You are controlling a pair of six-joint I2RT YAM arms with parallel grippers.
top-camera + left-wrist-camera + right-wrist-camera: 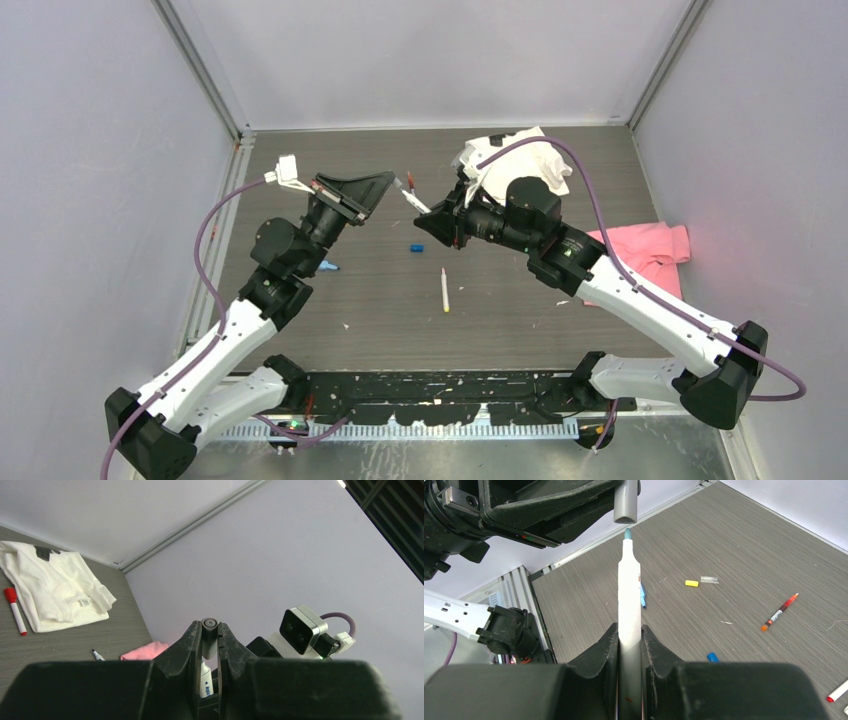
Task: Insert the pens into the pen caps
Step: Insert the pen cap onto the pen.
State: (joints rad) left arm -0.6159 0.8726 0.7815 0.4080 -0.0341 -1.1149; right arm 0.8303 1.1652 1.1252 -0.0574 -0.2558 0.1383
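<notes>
- As the table [520,320] stretches away from its near edge, the first thing on it is a loose pen [444,290] with a white barrel, lying lengthwise near the middle.
- A little farther in, a blue cap [416,247] lies alone on the dark surface. To the left, a light blue pen [328,266] is partly hidden beside the left arm.
- On the right side, a pink cloth [655,250] lies crumpled against the wall.
- Above the blue cap, the right gripper [629,630] has its fingers pressed tight on the barrel of a white pen [629,580], whose light blue tip points away from the wrist.
- Facing it, the left gripper [209,628] pinches a grey cap [625,504], and the cap's open mouth is turned toward that tip. The tip sits in line with the mouth and just short of it, not inside.
- On the table beyond the held pen, a yellow cap [692,583] lies just beside a clear cap [709,579]. A red-orange pen [780,612] lies well apart from both.
- Farthest back, a white cloth [515,160] is bunched by the rear wall, and a red-capped pen [16,614] lies next to it.
</notes>
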